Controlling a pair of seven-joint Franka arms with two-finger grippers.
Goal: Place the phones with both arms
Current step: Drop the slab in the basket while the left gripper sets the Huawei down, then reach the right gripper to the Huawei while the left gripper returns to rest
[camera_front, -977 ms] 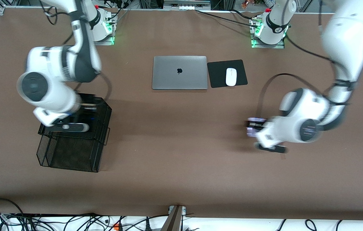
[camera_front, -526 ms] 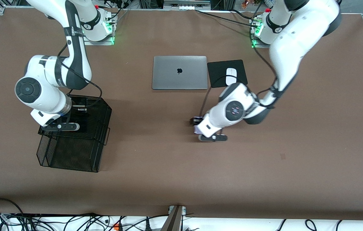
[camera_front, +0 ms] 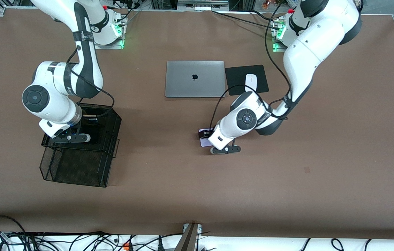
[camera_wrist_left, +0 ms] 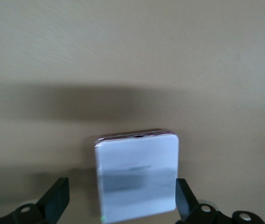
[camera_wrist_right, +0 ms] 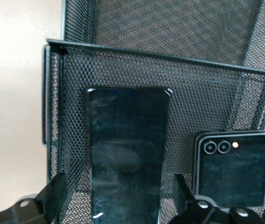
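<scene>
The pale lavender phone [camera_wrist_left: 137, 179] lies flat on the brown table [camera_front: 169, 167] near its middle. My left gripper [camera_wrist_left: 121, 207] stands open around it, with a clear gap at one finger; in the front view the left gripper [camera_front: 209, 137] hides most of this phone [camera_front: 203, 142]. My right gripper [camera_wrist_right: 118, 200] is open over the black mesh tray [camera_wrist_right: 160, 58]. The long slim black phone [camera_wrist_right: 128, 158] lies in the tray between its fingers, with a gap on each side. The small squarish black phone [camera_wrist_right: 233, 170] lies beside it in the same tray.
The mesh tray [camera_front: 75, 170] stands toward the right arm's end of the table. A closed silver laptop [camera_front: 195, 78] and a white mouse [camera_front: 250, 83] on a black pad [camera_front: 237, 89] lie farther from the front camera than the lavender phone.
The left arm swung from its end of the table to the middle with the lavender phone, set it down and opened. The right gripper opened over the tray, releasing the long phone.
</scene>
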